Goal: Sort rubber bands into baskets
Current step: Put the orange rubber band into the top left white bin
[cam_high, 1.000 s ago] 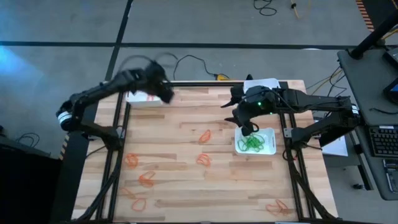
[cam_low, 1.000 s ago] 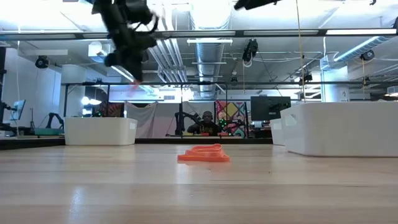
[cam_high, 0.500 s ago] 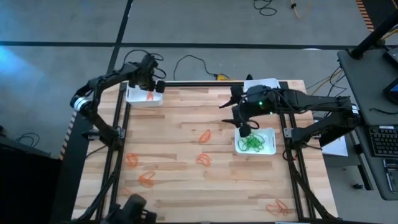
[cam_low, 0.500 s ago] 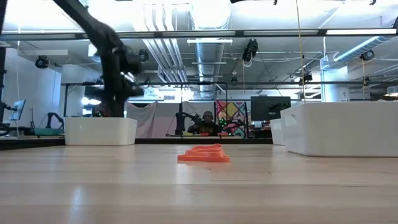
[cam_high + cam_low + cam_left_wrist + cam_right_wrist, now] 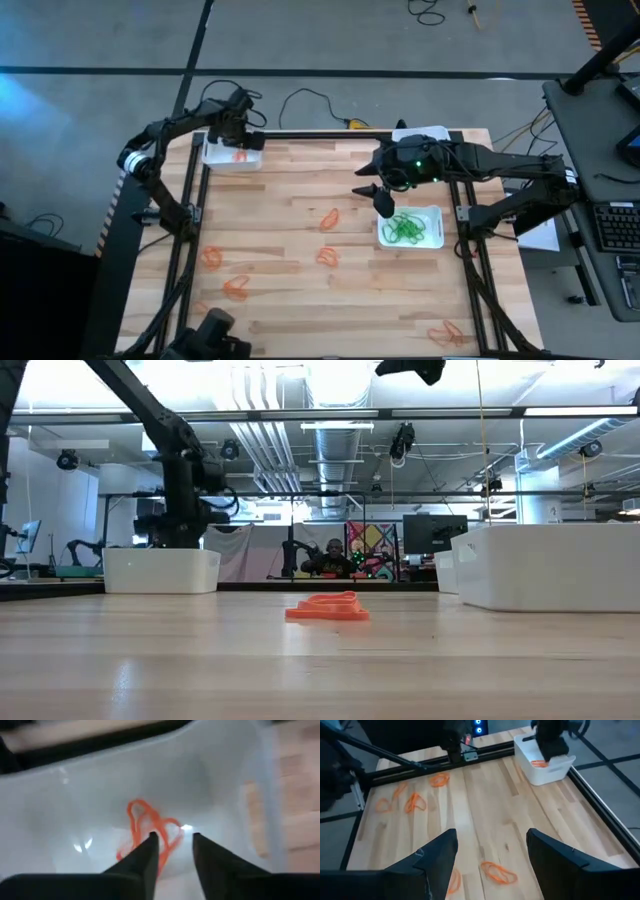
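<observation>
My left gripper (image 5: pixel 238 140) reaches down into the white basket (image 5: pixel 215 155) at the table's far left corner, its fingers a little apart. An orange rubber band (image 5: pixel 148 826) lies on that basket's floor just below the fingertips (image 5: pixel 151 845). My right gripper (image 5: pixel 377 198) hangs open above the table, beside the basket (image 5: pixel 432 238) that holds green rubber bands (image 5: pixel 403 229). A third basket (image 5: pixel 425 131) shows behind the right arm. In the low view the left basket's wall (image 5: pixel 160 571) hides the left fingers.
Loose orange rubber bands lie on the wood: mid-table (image 5: pixel 330 218) (image 5: pixel 327 256), at the near left (image 5: pixel 210 256) (image 5: pixel 235 290) and at the near right (image 5: pixel 445 333). A dark object (image 5: pixel 215 332) stands at the near left edge. Black frame rails (image 5: pixel 190 220) run along both sides.
My left gripper has swung toward the table's far left corner and come down into the basket there, and its fingers have begun to open. My right gripper has stayed in place and rolled about its own axis, so its fingers now stand spread sideways.
</observation>
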